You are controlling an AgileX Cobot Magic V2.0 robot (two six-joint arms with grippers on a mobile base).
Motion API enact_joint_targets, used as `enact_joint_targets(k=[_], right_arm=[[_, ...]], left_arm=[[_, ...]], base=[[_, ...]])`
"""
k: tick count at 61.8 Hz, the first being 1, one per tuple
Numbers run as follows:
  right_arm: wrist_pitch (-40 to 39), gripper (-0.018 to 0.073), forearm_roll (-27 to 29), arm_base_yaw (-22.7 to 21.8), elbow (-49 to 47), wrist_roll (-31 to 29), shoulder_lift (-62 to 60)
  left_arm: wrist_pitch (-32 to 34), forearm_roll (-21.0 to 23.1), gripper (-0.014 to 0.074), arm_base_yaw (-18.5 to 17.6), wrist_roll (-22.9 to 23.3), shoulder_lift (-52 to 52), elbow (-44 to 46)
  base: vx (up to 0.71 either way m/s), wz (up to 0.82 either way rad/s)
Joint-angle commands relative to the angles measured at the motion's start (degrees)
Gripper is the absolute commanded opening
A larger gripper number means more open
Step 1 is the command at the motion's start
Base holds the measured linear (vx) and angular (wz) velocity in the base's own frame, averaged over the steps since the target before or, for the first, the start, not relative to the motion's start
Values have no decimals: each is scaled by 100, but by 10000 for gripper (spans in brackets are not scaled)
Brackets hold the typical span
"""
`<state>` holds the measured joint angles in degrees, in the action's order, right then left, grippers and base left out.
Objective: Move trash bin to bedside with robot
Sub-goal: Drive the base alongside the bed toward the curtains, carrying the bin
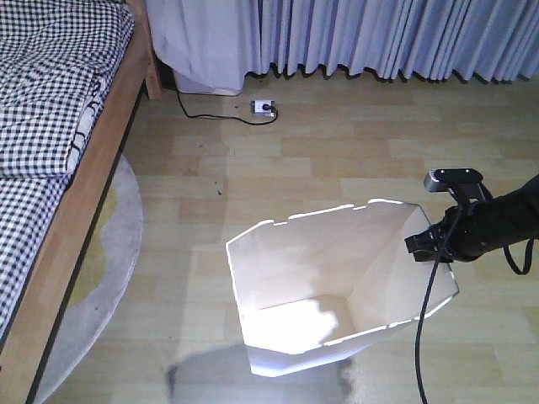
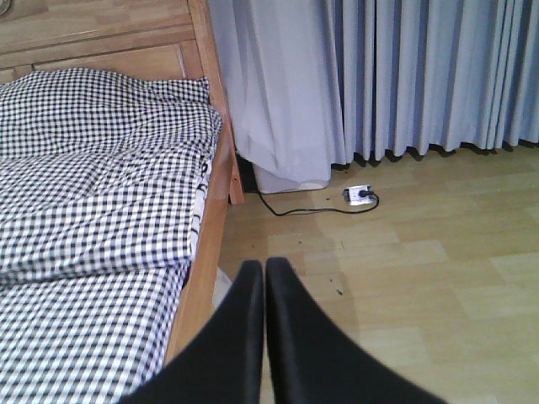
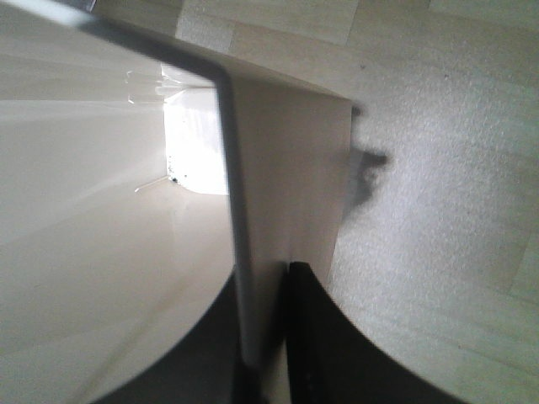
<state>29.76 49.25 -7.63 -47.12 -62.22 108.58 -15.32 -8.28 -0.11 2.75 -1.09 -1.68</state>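
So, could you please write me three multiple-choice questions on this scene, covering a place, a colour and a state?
1. Where is the bin? A on top of the bed; B beside the bed, with floor between; C inside a cupboard.
2. What colours is the bedding? A black-and-white checks; B plain red; C green stripes.
3. What are the right arm's jaws doing? A hanging open; B holding a cup; C shut on the bin's rim.
Answers: 1 B, the front view shows floor between them; 2 A, the checks show in two views; 3 C, the right wrist view shows the jaws either side of the bin's wall.
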Motion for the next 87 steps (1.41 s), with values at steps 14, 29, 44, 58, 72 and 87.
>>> enact_joint_targets(k=[14,29,44,58,72,87], right_arm=[[487,-7,573,-12,-148,80,-377],[487,-7,573,-12,-148,80,-377],[493,-7,573,-12,-148,80,-377],[493,-7,573,-12,-148,80,-377],[493,-7,573,-12,-148,80,-377],[493,-7,573,-12,-148,80,-377]], left_arm=[[423,24,-6,-34,46,-54,-160],[423,24,-6,-34,46,-54,-160],[423,24,-6,-34,46,-54,-160],[423,24,-6,-34,46,-54,-160],[423,24,-6,-34,46,-54,-160],[423,24,-6,-34,46,-54,-160]], base=[[28,-1],[25,-1],[23,-2],[21,-4],[20,-6],[21,-3]])
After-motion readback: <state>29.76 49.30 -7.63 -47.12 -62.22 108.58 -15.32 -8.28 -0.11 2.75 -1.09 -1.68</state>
